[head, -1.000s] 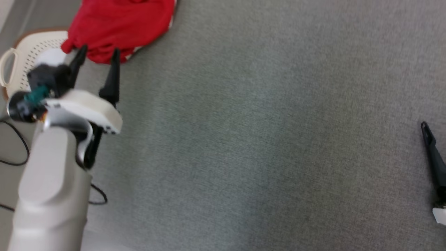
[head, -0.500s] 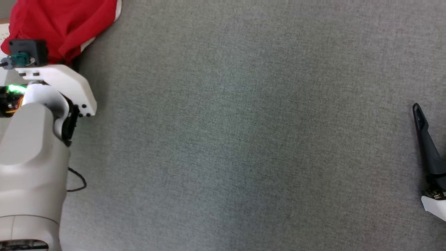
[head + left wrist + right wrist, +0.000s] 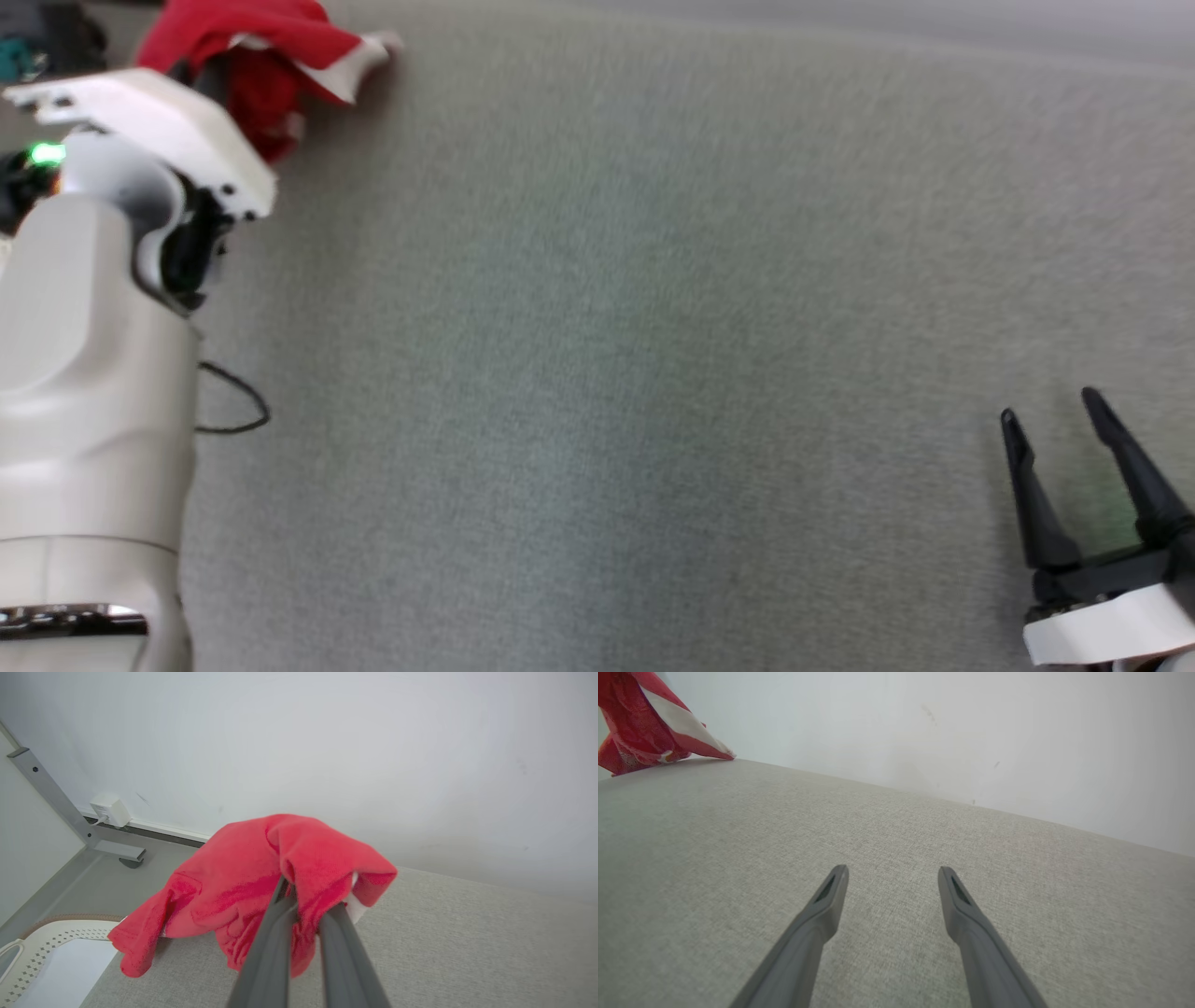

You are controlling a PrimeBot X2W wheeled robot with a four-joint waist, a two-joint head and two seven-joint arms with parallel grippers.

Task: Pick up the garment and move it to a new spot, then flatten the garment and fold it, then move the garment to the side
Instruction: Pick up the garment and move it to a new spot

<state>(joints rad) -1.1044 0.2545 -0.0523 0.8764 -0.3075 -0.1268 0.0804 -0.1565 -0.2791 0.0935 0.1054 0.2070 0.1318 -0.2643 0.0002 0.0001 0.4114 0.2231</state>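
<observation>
The garment (image 3: 266,42) is a red piece with white trim, bunched at the far left corner of the grey table (image 3: 653,327). In the left wrist view the garment (image 3: 243,882) drapes over my left gripper (image 3: 306,900), which is shut on a fold of it, and part of the cloth is raised off the table. In the head view my left wrist partly covers those fingers. My right gripper (image 3: 1049,406) stands open at the lower right, over bare table. The right wrist view shows the right gripper (image 3: 893,870) with nothing in it and the garment (image 3: 630,723) far off at the upper left.
A white perforated basket (image 3: 42,952) sits below the table's left edge. A black cable (image 3: 233,411) loops beside my left arm. A pale wall runs behind the table's far edge, with a metal leg (image 3: 56,798) and a small white box (image 3: 110,810) at its base.
My left gripper has gone from open beside the garment to shut on it, and the cloth is now bunched and raised. The head camera has shifted; both right fingers now show.
</observation>
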